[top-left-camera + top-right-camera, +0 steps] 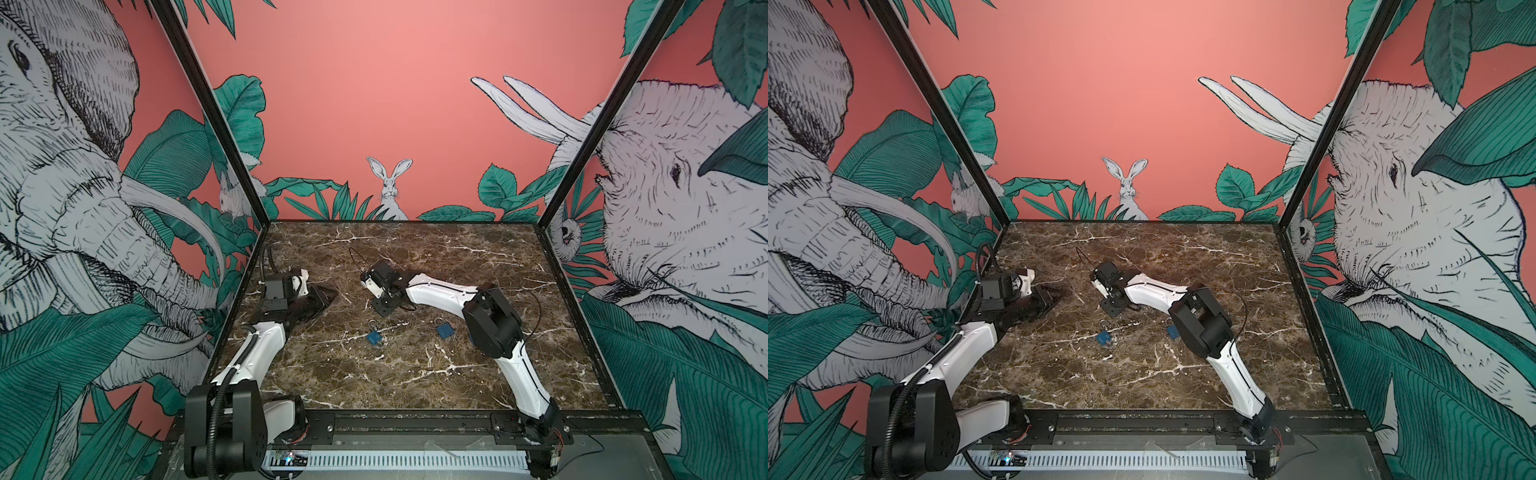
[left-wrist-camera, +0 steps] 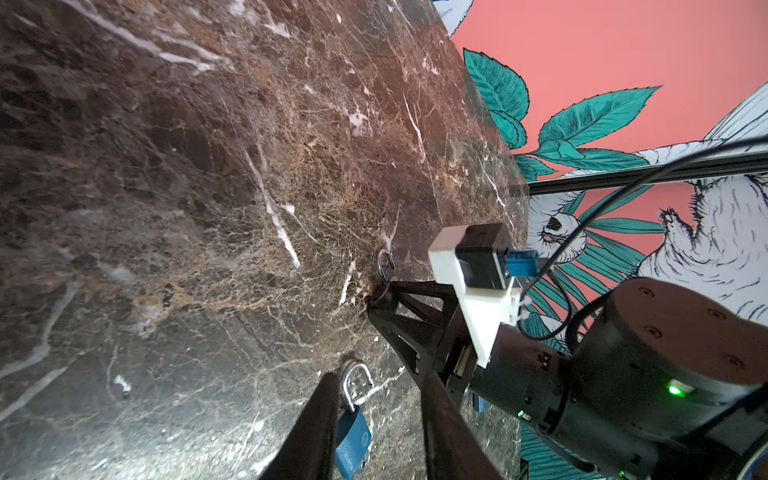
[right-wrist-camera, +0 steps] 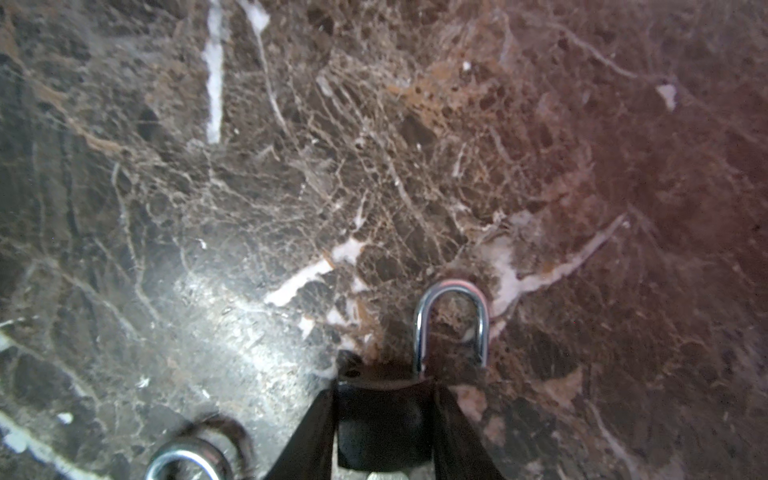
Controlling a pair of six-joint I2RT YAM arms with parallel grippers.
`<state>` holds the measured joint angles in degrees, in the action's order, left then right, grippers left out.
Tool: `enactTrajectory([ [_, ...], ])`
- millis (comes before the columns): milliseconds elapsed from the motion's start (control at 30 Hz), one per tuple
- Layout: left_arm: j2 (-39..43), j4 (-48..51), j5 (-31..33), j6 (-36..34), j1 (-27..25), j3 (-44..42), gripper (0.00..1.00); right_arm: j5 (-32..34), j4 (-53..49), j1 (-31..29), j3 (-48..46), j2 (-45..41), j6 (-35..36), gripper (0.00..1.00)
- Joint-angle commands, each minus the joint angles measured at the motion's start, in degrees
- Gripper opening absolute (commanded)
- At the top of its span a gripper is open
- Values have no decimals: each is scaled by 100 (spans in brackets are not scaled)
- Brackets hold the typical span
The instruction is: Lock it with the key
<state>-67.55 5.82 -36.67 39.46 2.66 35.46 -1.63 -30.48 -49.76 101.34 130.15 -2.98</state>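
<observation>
While the left gripper (image 1: 331, 296) hovers near the table's (image 1: 415, 386) left edge, about halfway between the far and near edges, its fingers (image 2: 316, 432) stand apart with nothing between them. The tips aim toward the middle of the surface.

Further right, a little left of centre, a blue padlock (image 1: 375, 336) lies flat on the marble with its silver shackle swung open, clear of both grippers. The left wrist view looks at it through the gap between the parted fingers.

Just beyond it toward the far edge, the right gripper (image 3: 386, 378) points steeply down at the surface, its arm reaching in from the near right corner. Its jaws press against a dark body that fills the gap between them, and a silver shackle sticks out past the tips: a second padlock (image 3: 455, 286), clamped. Whether it touches the marble I cannot tell.

The metal loop seen beside that gripper is the shackle of the first padlock.

Right of centre, a third blue padlock (image 1: 444, 330) lies beside the right arm's elbow, shackle toward the far edge.
</observation>
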Motion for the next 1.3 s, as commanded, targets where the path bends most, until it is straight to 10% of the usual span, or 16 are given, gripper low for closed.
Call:
enactTrajectory([
  [0, 107, -99, -89, 35, 67, -80, 36, 163, -219, -60, 101, 208, 41, 37],
  [633, 330, 489, -271, -275, -26, 229, 36, -103, 443, -90, -969, -1231, -310, 18],
  [1267, -838, 628, 420, -269, -1975, 1510, 36, 41, 400, -96, -2486, -3383, -521, 18],
])
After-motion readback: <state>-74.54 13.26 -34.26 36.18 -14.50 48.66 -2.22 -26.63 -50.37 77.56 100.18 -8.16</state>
